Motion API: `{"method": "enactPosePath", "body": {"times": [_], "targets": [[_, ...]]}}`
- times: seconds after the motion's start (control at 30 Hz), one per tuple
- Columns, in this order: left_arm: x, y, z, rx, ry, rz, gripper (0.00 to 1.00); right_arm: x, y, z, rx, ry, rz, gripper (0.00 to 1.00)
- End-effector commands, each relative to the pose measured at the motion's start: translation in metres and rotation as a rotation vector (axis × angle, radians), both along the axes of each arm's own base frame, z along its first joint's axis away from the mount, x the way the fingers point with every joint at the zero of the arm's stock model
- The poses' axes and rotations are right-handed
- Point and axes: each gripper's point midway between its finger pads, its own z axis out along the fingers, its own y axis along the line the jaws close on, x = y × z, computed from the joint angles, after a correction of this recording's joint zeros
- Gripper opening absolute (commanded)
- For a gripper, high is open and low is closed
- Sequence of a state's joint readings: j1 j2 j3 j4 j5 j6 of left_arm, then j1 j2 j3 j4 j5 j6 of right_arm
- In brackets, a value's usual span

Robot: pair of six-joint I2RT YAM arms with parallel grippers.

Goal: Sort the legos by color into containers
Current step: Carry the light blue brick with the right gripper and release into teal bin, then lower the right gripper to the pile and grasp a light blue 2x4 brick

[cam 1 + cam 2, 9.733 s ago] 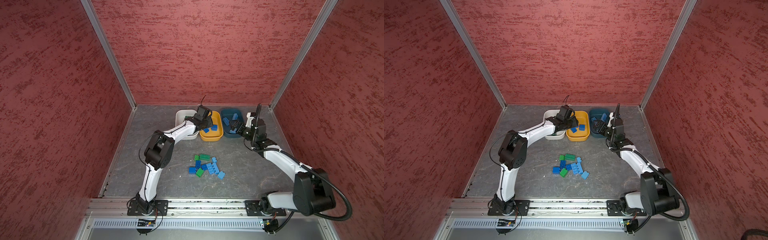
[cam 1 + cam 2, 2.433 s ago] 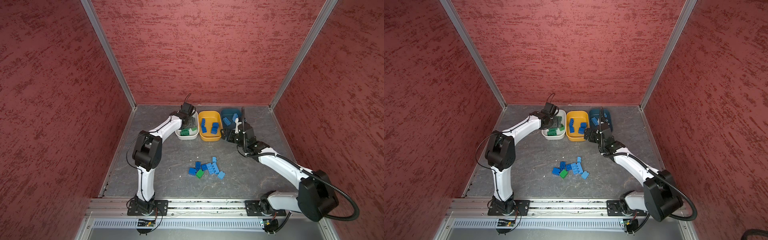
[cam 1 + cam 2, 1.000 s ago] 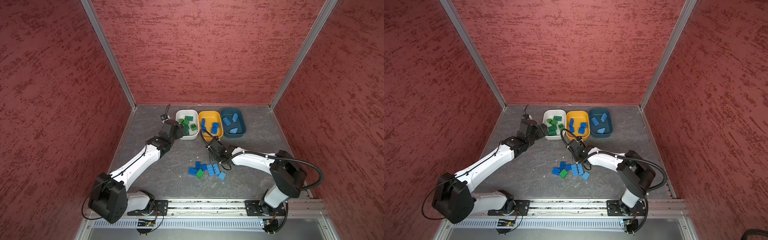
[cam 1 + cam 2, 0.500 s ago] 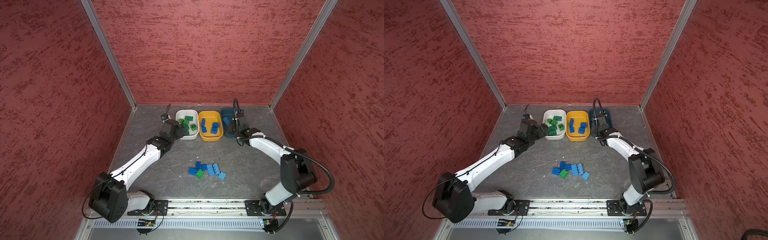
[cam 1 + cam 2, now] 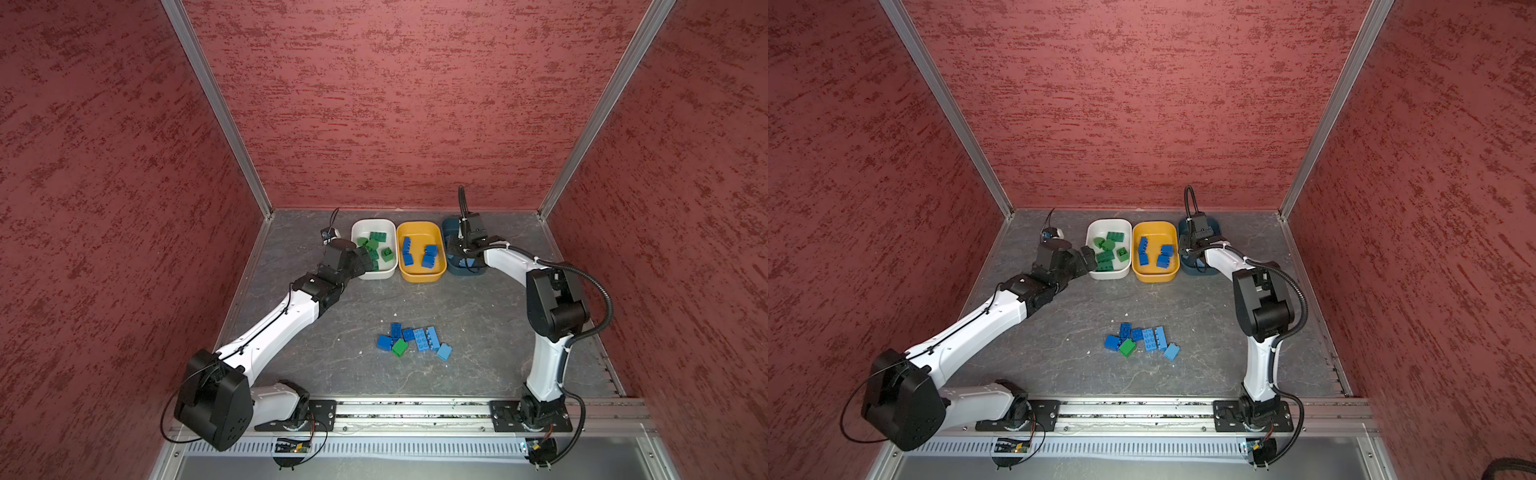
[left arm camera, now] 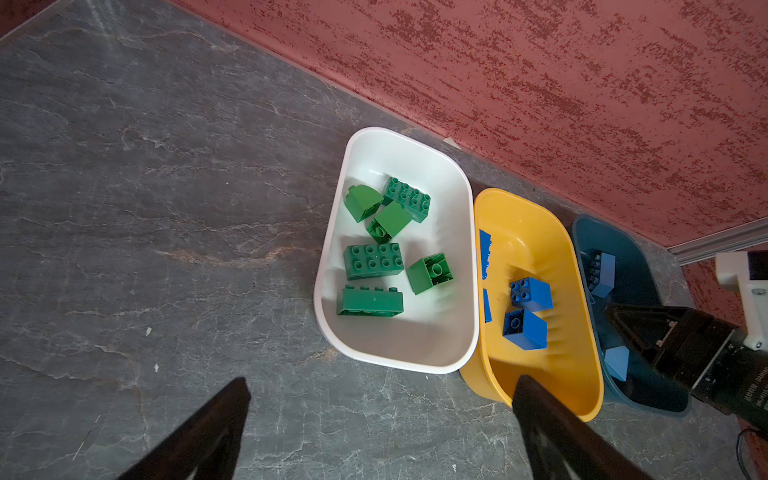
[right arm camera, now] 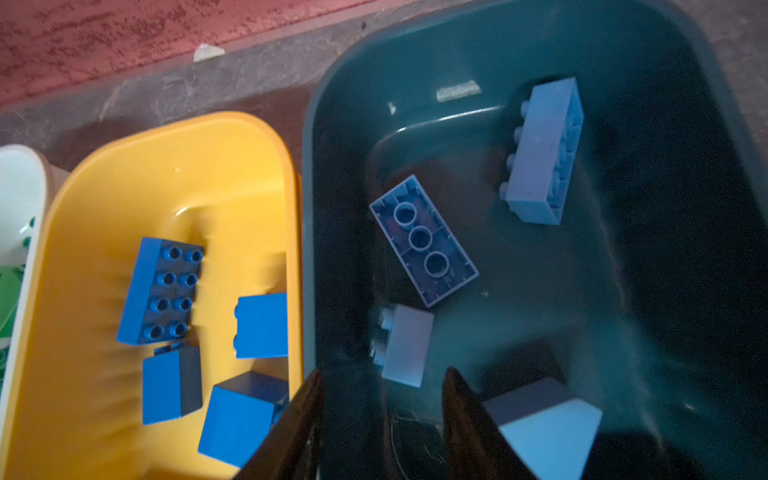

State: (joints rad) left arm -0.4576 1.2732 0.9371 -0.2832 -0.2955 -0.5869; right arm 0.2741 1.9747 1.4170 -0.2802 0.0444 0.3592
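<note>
Sorting looks well past halfway: six green studded plastic bricks [image 6: 374, 262] lie in the white rounded-rectangular plastic tub [image 6: 415, 345], four dark blue bricks [image 7: 160, 291] in the mustard yellow plastic tub [image 7: 124, 187], and four light blue bricks [image 7: 540, 149] in the dark teal plastic tub [image 7: 519, 54], one a sloped wedge, one upside down showing three round tubes in its hollow underside. What remains is a loose cluster [image 5: 415, 340] mid-floor, well apart from the tubs: one green brick [image 5: 400, 347] touching a few dark blue and light blue ones, about seven in all. The left gripper [image 6: 382, 380] hangs by the white tub, jaws spread wide and empty. The right gripper [image 7: 382, 372] sits low over the teal tub, jaws parted with nothing pinched; a small light blue brick [image 7: 405, 345] lies just past its tips. Bricks and tubs are smooth, glossy moulded plastic with rounded corners; the grey veined floor [image 5: 478, 311] looks matte and stone-like
</note>
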Motion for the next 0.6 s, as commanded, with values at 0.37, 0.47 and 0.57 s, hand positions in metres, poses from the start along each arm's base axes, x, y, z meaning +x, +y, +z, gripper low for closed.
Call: {"method": "enactPosePath", "body": {"times": [0.37,0.47,0.57], "targets": [[0.007,-0.012,0.001,-0.025,-0.023,-0.049,0.99,-0.079,-0.006,0.046,0.046,-0.021,0.020,0.68],[0.011,-0.016,-0.001,-0.037,-0.019,-0.059,0.99,-0.111,0.004,0.043,0.067,0.017,0.045,0.70],[0.013,-0.020,-0.004,-0.045,-0.007,-0.070,0.99,-0.147,0.019,0.036,0.106,0.072,0.098,0.71]]}}
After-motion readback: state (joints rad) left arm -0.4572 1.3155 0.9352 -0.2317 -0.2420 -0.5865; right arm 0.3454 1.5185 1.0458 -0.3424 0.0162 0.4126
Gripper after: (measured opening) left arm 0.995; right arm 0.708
